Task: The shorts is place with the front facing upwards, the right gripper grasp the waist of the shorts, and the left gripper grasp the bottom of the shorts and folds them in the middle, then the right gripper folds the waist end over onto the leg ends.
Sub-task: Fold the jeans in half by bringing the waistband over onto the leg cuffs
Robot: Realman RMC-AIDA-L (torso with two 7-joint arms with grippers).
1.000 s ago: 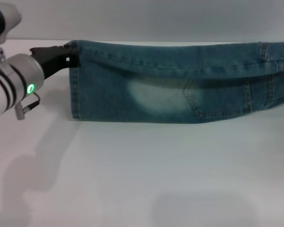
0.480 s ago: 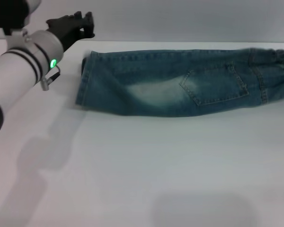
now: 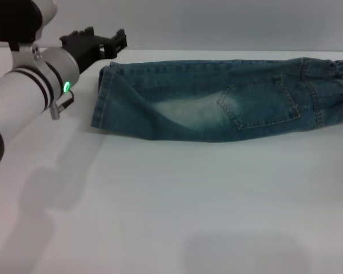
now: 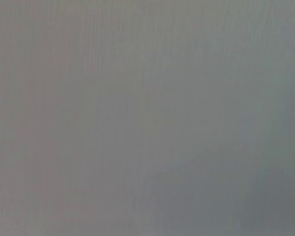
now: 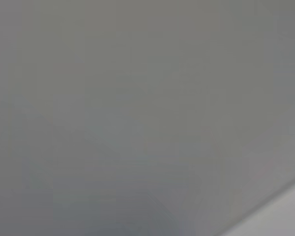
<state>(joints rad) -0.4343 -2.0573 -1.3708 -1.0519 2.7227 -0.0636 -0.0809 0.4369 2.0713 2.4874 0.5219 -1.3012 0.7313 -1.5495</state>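
The blue denim shorts (image 3: 217, 100) lie folded lengthwise across the far part of the white table (image 3: 177, 200), a back pocket (image 3: 257, 105) facing up. Their leg ends (image 3: 102, 97) point left and the elastic waist (image 3: 338, 80) reaches the right edge of the head view. My left gripper (image 3: 106, 40) hovers open just beyond the leg ends, at the far left, apart from the cloth and holding nothing. My right gripper is out of view. Both wrist views show only a plain grey surface.
My white left arm (image 3: 28, 85) with its green light slants in from the left edge. The table's far edge (image 3: 228, 52) runs just behind the shorts. Bare white tabletop fills the near half.
One second ago the left gripper held the leg ends with the shorts raised. It has since let go and moved away toward the far side and slightly right; the shorts now lie flat.
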